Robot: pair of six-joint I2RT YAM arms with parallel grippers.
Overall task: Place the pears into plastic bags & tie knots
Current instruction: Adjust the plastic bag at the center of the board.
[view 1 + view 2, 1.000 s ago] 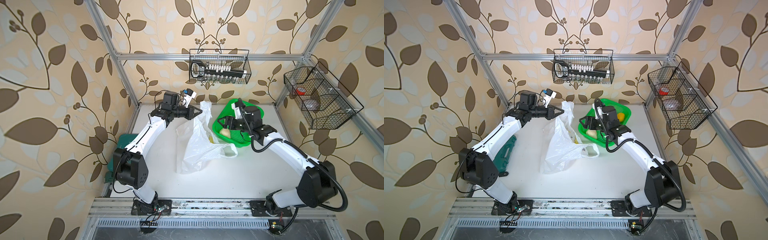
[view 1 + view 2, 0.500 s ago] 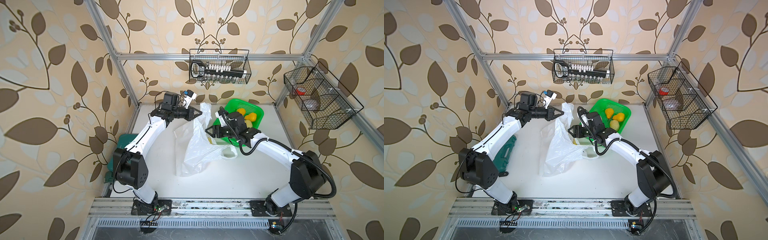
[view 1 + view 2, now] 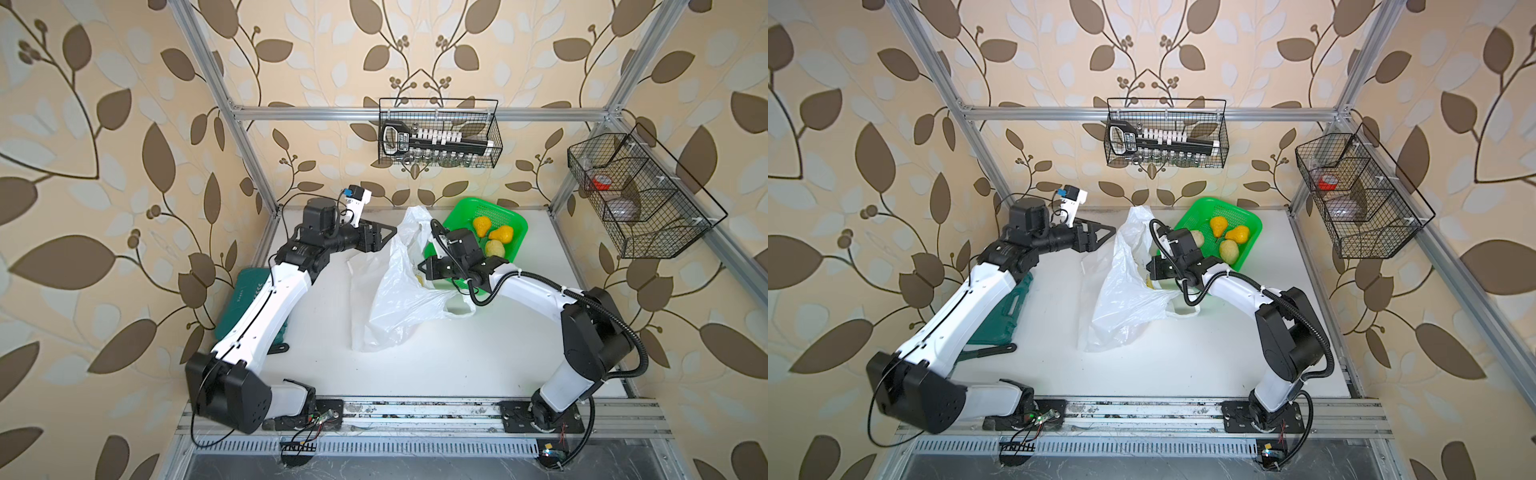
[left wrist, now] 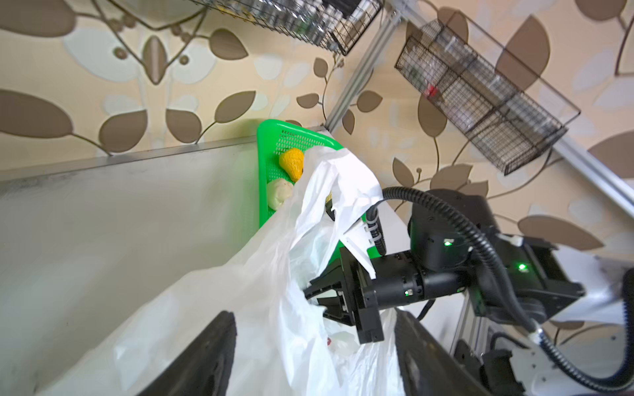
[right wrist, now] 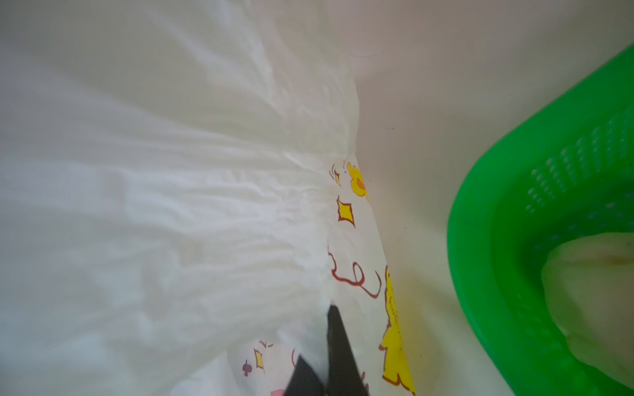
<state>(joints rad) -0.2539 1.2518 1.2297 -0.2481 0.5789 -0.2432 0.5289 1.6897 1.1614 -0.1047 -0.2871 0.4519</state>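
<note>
The white plastic bag (image 3: pixel 399 307) (image 3: pixel 1125 299) lies crumpled mid-table, its top edge standing up. My right gripper (image 3: pixel 422 268) (image 5: pixel 331 308) is shut on the bag's film beside the yellow-red print (image 5: pixel 391 325). My left gripper (image 3: pixel 390 232) (image 4: pixel 312 319) is open. Bag film (image 4: pixel 260 308) stands just beyond its fingertips (image 4: pixel 219 343). In the green basket (image 3: pixel 517 224) (image 3: pixel 1254 226) lie two orange pears (image 3: pixel 482 225) (image 3: pixel 501 234) and a pale pear (image 3: pixel 494 248). Another pale pear (image 3: pixel 1196 237) shows behind my right wrist. No knot shows.
A dark green case (image 3: pixel 245 299) lies under my left arm by the left wall. A wire basket (image 3: pixel 440 133) hangs on the back wall and a second wire basket (image 3: pixel 640 195) on the right wall. Aluminium posts frame the table.
My right gripper left the green basket, moved left to the bag's mouth and shut on the film. My left gripper, shut at the bag's top edge before, has opened.
</note>
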